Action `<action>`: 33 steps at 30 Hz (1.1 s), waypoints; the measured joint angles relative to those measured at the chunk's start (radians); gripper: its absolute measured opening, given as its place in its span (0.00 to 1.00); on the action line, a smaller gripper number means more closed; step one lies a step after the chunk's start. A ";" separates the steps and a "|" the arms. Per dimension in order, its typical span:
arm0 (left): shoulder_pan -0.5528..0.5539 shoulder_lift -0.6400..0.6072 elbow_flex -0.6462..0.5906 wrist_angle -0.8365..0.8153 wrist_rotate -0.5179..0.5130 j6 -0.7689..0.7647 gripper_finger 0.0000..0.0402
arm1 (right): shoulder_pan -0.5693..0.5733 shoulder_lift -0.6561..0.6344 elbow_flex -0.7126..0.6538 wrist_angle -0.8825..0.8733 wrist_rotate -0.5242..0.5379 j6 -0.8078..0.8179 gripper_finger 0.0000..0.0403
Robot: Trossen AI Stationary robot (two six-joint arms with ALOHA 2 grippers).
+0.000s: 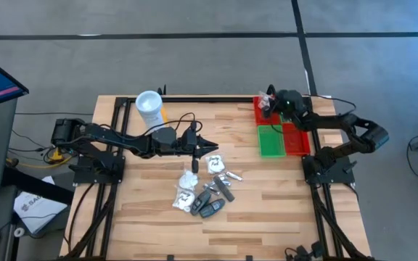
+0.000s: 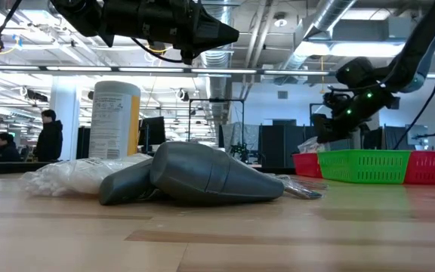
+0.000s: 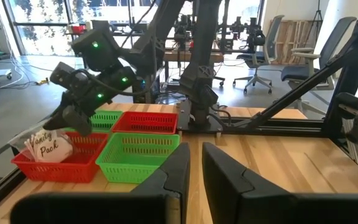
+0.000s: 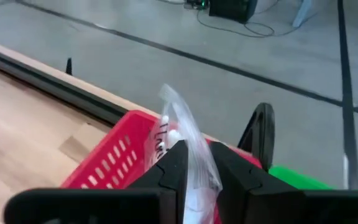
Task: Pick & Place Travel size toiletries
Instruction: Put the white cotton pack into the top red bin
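Note:
The travel size toiletries, white clear-wrapped packets and dark grey little tubes, lie in a pile on the table's middle. In the low view a dark tube lies in front of the white packets. My left gripper hovers shut above the table, just beyond the pile's far side. My right gripper is shut on one white packet over the far red bin. The packet's lower end sits behind that bin's wall. My right gripper pinches the packet's clear wrap between its two fingers, coming slanting from above. The packet hangs past the fingers down into the red bin. Whether its lower end touches the bin's floor I cannot tell.
Red and green bins stand side by side at the table's far right. A white canister with a yellow label stands near the far edge, left of my left gripper. Bare wood lies on the table's near side. People stand in the room beyond.

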 joint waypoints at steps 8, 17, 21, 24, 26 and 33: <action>0.000 0.000 0.000 0.000 0.004 0.000 0.09 | 0.000 0.001 0.057 -0.138 0.076 -0.031 0.14; 0.000 0.000 0.000 0.000 0.003 0.000 0.09 | 0.001 0.001 0.057 -0.098 0.127 -0.073 0.19; 0.000 0.000 0.000 0.000 0.003 0.000 0.09 | 0.001 0.001 0.057 -0.098 0.127 -0.074 0.26; 0.000 0.000 0.000 0.000 0.002 0.000 0.09 | 0.001 0.001 0.057 -0.100 0.127 -0.073 0.32; 0.000 0.000 0.000 0.000 -0.001 0.000 0.09 | 0.001 0.001 0.057 -0.096 0.128 -0.073 0.35; 0.000 0.000 0.000 0.000 -0.001 0.000 0.09 | 0.013 0.001 0.057 -0.069 0.130 -0.072 0.42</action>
